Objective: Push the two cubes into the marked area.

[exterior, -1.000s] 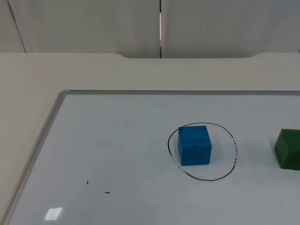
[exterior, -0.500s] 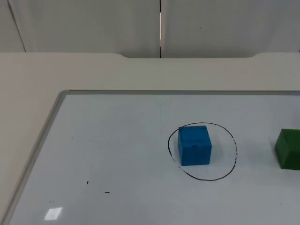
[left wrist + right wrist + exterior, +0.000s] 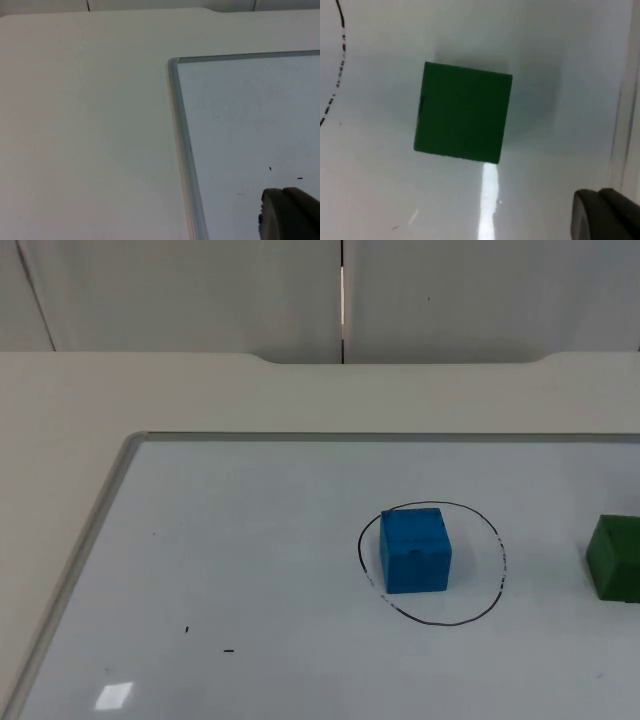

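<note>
Right gripper hanging above the whiteboard, near the green cube and on the side away from the marked circle, probably lining up for a shove toward it; fingers shut. Left gripper waiting over the whiteboard's corner, well apart from the circle, likely parked since its cube needs nothing more; fingers likewise shut. Blue cube sitting inside the circle, toward the half farther from the green cube, leaving room beside it. Green cube resting flat outside the circle, near it, not touching. No long axis on either cube; both turned slightly askew of the whiteboard's edges.
</note>
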{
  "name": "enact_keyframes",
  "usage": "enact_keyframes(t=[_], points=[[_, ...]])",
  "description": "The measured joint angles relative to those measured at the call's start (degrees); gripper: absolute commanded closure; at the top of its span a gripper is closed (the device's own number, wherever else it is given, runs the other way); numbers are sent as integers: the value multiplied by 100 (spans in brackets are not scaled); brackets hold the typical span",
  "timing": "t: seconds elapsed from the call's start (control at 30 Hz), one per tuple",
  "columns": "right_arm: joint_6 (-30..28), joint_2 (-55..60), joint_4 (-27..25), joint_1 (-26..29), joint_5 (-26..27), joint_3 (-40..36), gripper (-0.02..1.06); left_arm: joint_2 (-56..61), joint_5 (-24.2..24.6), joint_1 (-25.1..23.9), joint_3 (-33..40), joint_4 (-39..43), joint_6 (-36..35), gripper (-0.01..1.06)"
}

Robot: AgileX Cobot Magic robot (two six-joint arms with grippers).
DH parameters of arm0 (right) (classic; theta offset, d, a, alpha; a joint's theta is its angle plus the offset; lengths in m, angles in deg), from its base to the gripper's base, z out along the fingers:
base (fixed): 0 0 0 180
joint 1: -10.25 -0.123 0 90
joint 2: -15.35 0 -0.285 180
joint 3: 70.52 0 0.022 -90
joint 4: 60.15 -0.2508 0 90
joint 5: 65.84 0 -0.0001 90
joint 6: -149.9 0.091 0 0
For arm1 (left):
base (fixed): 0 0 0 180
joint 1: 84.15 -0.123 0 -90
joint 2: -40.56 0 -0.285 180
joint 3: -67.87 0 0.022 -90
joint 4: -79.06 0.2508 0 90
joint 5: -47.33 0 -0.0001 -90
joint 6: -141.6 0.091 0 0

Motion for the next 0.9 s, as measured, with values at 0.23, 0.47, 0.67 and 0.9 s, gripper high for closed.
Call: enact_keyframes(t=[0.23,0.47,0.67,0.9], points=[[173,901,-15,0,589,0,105,0,0,0,0,0,0,105],[285,1425,-27,0,956,3,105,0,-3,0,0,0,0,105],[333,1729,-292,0,1394,3,105,0,-3,0,0,4,0,105],[333,1729,-416,0,1549,3,105,0,-3,0,0,13,0,105]])
